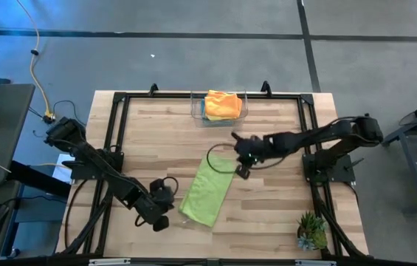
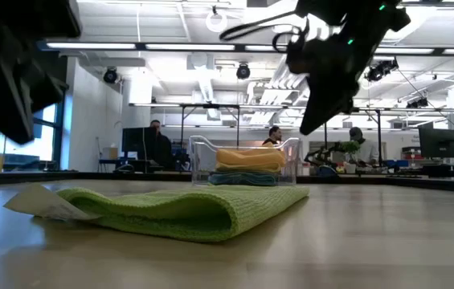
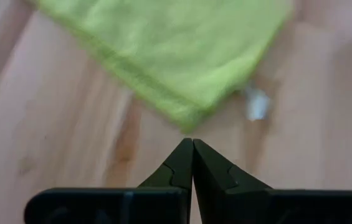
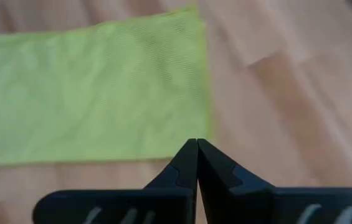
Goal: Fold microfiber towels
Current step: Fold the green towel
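The lime green towel (image 1: 208, 193) lies folded once, both grippers' fingers closed empty beside it, other towels (image 1: 221, 104) waiting beyond.

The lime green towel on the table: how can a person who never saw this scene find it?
On the wooden table, look at the middle, between the two dark arms. The lime green microfiber towel lies there folded into a long strip, outside the clear plastic bin holding the other towels.

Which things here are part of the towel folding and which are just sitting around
Job: lime green towel, folded on the table; orange towel on the stack in the bin; both grippers, shut and empty.
Lying about: clear plastic bin; small plant.
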Robot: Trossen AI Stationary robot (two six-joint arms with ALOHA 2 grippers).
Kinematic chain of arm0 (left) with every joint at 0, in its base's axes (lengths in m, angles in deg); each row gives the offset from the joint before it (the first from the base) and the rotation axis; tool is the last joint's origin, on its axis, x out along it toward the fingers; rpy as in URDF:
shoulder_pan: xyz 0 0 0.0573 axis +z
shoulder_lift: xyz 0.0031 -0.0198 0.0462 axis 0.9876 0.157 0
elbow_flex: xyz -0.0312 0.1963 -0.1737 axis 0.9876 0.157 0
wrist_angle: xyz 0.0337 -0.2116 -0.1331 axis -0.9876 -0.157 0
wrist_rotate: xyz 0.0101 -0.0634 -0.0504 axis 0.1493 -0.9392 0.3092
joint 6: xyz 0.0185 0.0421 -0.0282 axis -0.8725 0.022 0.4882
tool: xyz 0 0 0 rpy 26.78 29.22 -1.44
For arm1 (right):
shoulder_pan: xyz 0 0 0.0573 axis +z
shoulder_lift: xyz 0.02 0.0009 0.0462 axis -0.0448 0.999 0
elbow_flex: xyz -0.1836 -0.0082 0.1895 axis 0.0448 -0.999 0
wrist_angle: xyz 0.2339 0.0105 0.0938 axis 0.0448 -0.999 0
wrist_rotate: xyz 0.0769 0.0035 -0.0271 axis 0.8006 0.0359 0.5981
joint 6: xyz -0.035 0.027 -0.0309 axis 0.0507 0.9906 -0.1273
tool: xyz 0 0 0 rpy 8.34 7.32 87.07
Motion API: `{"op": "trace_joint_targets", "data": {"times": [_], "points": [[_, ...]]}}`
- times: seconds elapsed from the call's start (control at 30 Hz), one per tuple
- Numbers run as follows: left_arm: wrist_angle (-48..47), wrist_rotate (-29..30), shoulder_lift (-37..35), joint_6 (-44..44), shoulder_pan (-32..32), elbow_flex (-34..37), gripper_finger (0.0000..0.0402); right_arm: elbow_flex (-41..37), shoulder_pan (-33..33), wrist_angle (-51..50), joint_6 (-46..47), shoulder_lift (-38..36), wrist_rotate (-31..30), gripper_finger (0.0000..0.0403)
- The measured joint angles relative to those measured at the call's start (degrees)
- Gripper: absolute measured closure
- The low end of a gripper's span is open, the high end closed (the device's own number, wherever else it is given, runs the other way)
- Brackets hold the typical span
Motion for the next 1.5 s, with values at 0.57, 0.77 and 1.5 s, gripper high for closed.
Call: {"op": "trace_joint_targets", "data": {"times": [0.57,0.77,1.5], "points": [[12.46,-8.10,12.80,-4.33,3.83,-2.45,0.0401,0.53,18.96,-0.08,14.82,-0.21,-5.56,0.0403],[17.89,-8.23,17.79,-5.11,4.62,-5.84,0.0401,0.57,23.10,0.36,15.19,-0.87,-5.56,0.0403],[19.68,-12.73,30.01,-20.85,10.06,-24.61,0.0401,0.55,32.71,5.15,19.02,-0.29,-5.94,0.0399]]}}
